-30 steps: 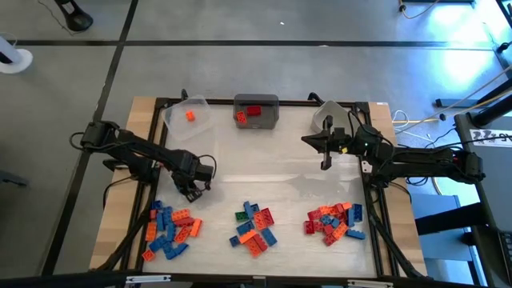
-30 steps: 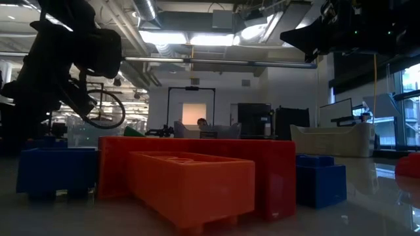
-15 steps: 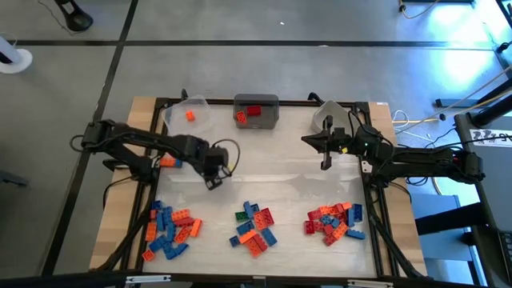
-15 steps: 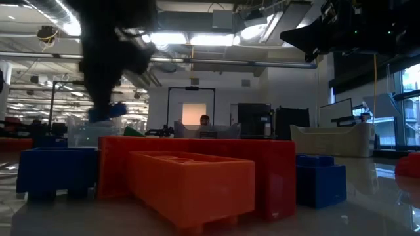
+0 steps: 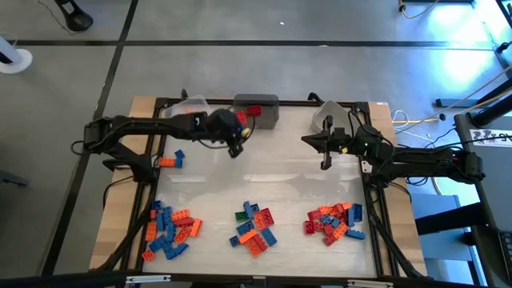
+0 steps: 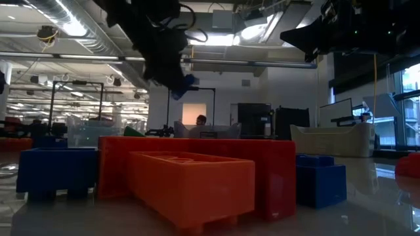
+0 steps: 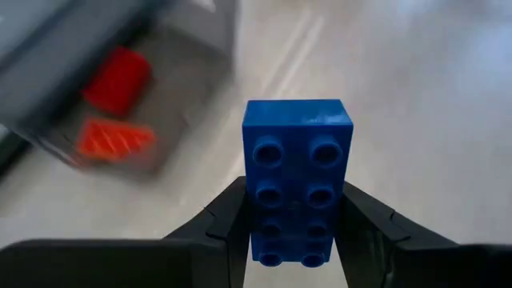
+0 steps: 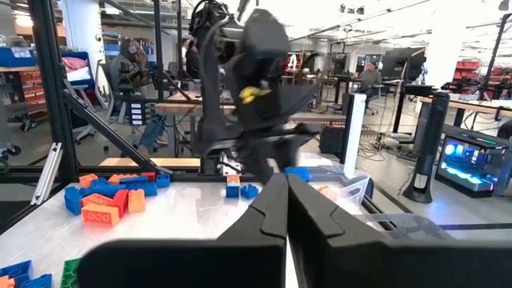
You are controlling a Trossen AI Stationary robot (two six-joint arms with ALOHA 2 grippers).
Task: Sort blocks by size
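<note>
My left gripper (image 5: 234, 146) hangs above the table just in front of the grey bin (image 5: 269, 122), shut on a blue two-by-four block (image 7: 298, 160), which also shows in the low view (image 6: 186, 84). The bin holds a red block (image 7: 118, 77) and an orange one (image 7: 114, 138). My right gripper (image 5: 326, 158) stays shut and holds nothing, in the air at the right. Three heaps of red, orange, blue and green blocks lie near the front edge: left (image 5: 170, 227), middle (image 5: 254, 227) and right (image 5: 334, 222). My left gripper pinches the blue block's two long sides (image 7: 258, 228) between its two fingers, at the end nearer the wrist. The fingers (image 7: 364, 232) lie along the block and slant down toward the right, a little toward the front edge. The block juts out past the fingertips, studs facing the wrist camera, lifted clear of the table.
A clear bin (image 5: 189, 106) stands at the far left behind my left arm, another clear bin (image 5: 328, 114) at the far right. An orange and a blue block (image 5: 170, 161) lie at the left rim. The table's middle (image 5: 272, 172) is bare.
My left gripper has risen from above the left heap and swung toward the far edge and to the right, up to the grey bin, carrying the blue block. It has tipped from pointing steeply down to a shallower slant.
</note>
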